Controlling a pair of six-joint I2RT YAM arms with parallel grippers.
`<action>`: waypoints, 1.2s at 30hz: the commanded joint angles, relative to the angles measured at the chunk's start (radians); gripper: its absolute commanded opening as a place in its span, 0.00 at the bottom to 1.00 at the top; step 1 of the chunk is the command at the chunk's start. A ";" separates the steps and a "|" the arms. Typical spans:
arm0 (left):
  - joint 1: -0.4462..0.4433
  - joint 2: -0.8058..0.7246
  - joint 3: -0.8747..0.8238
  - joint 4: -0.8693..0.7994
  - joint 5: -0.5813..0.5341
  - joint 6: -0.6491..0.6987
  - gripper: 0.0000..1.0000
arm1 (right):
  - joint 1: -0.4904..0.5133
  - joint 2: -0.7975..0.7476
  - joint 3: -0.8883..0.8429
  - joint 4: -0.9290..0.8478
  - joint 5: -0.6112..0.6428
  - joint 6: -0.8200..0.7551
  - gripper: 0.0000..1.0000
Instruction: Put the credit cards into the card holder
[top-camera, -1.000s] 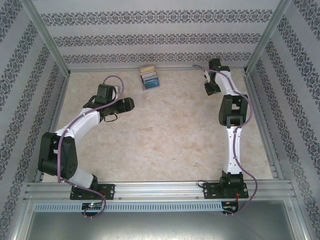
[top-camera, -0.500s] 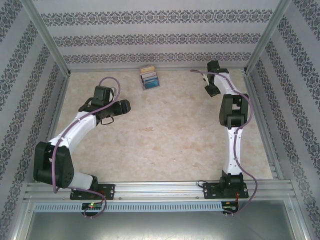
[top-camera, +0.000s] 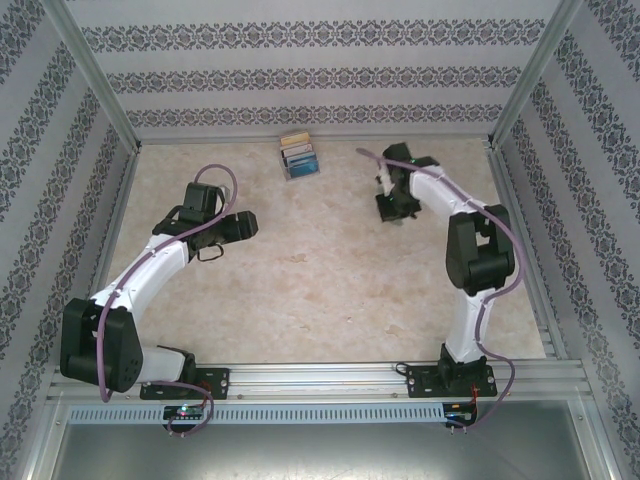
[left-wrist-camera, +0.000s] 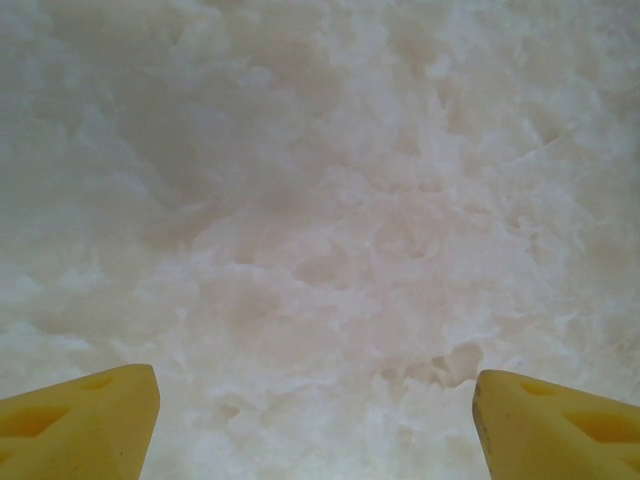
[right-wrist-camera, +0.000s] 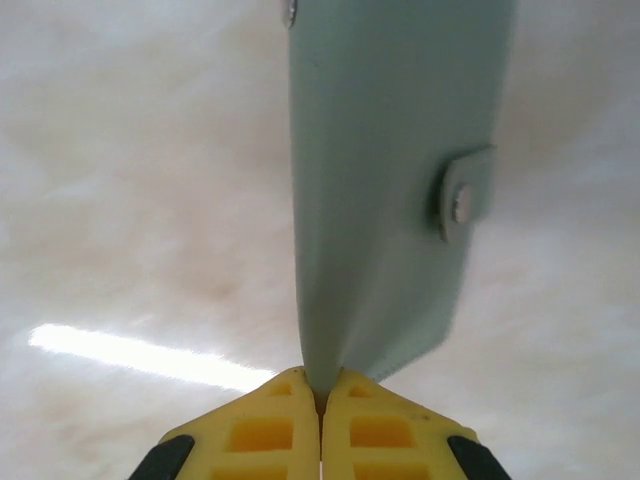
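Apparently rack (top-camera: 304, 173) holds credit cards (top-camera: 298, 152); card holder (right-wrist-camera: 385, 170) closed.

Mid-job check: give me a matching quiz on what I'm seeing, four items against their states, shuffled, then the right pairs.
Items
1. left gripper
2. right gripper
3. card holder
4. credit cards

States
A. standing on edge in a row at the far side of the table
B. shut on a thin edge
C. open, nothing between the fingers
D. sage green, pinched by one edge

Pairs: 1-C, 2-B, 3-D, 4-A
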 joint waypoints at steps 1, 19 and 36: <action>-0.010 -0.013 0.038 -0.104 -0.059 0.049 0.83 | 0.097 -0.078 -0.132 0.045 -0.105 0.207 0.11; -0.010 0.051 0.034 0.007 0.066 -0.019 0.77 | 0.350 -0.379 -0.509 0.654 -0.475 0.570 0.48; -0.012 0.682 0.576 0.207 0.162 -0.141 0.37 | 0.100 -0.721 -0.668 0.569 -0.211 0.526 0.53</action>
